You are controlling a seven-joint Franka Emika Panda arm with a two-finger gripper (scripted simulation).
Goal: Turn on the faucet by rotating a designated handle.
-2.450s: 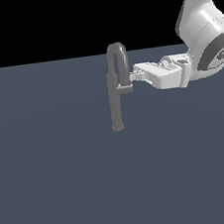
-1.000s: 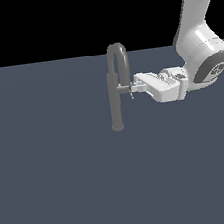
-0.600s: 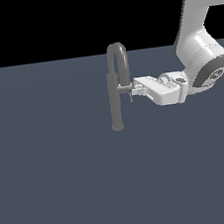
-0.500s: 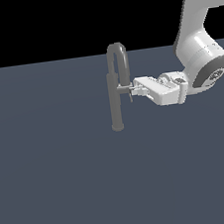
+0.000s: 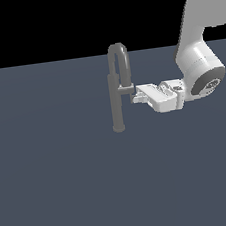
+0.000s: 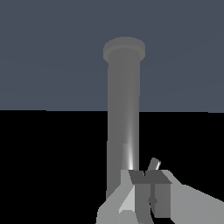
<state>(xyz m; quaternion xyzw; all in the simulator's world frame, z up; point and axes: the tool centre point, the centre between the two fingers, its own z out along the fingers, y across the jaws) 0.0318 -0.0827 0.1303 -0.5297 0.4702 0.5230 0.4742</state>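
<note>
Standing: the faucet rises upright from the flat grey bench, its round base on the surface and its narrow arched spout curving over toward the exterior view's right
Handle: the handle juts sideways from the pipe, a short stub pointing to the exterior view's right, about midway up the pipe
Pincer position: your pincer comes in level from the exterior view's right, its tips touching or just short of the handle's free end, slightly below the stub
Pincer state: you cannot tell from either view whether the fingers are apart or together; the wrist view shows the two fingers' grey pads all but meeting, yet whether they touch is unclear
Arm: the white arm drops in from the upper right of the exterior view
Hidden: the arm's upper part is cut off by the frame edge
Hard to make out: in the wrist view the faucet fills the middle, and the handle there blends with the fingers
</note>
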